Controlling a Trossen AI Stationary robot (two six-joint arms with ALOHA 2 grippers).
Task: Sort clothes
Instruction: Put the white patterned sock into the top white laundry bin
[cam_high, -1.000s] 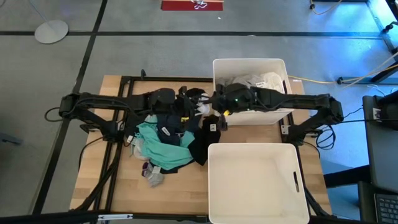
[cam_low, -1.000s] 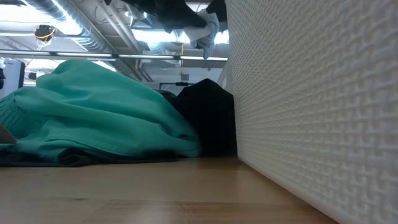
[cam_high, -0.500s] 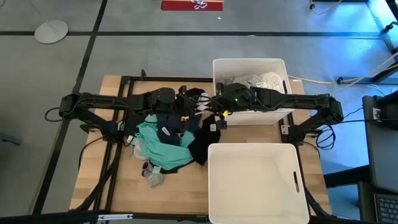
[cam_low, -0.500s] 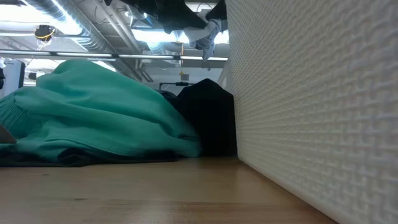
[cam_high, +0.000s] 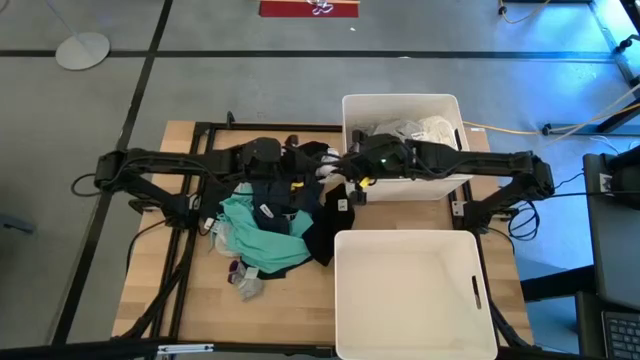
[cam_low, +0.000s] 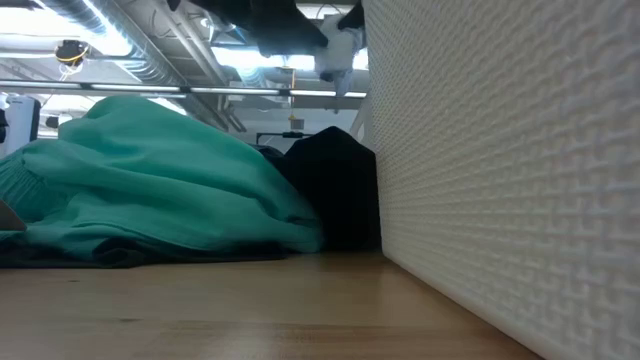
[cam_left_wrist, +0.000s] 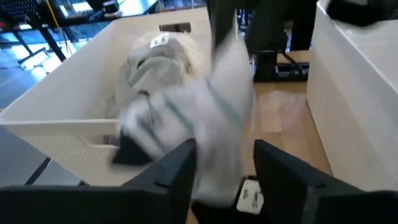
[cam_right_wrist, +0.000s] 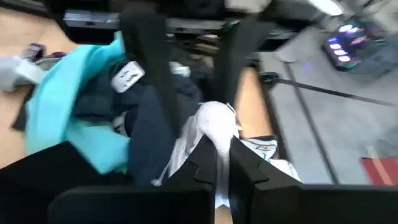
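A small white garment (cam_high: 326, 171) hangs in the air between my two grippers, beside the left wall of the far white bin (cam_high: 346, 110). My right gripper (cam_right_wrist: 222, 163) is shut on it. My left gripper (cam_left_wrist: 227, 171) is open, with the white garment (cam_left_wrist: 221, 93) running between its fingers. Below them on the table lies the pile of clothes: a teal piece (cam_high: 262, 232), navy and black pieces (cam_high: 325, 225) and a grey sock (cam_high: 247, 285). My right gripper pinches the white garment at a bunched upper fold (cam_right_wrist: 214, 124) between its two fingers, coming level from the table's right side. The cloth is clear of the table and hangs slack below the fingers. My left gripper: I cannot tell whether its open fingers touch the cloth.
The far bin holds white and grey clothes (cam_high: 410, 130). The near white bin (cam_high: 340, 290) stands at the table's front right, and its wall (cam_low: 500, 150) fills the right of the low view. The teal piece (cam_low: 150, 180) and a black piece (cam_low: 335, 190) rest on the wood.
My right gripper has shut on the white garment. My left gripper has opened its fingers around it. The garment has stayed up in the air between them.
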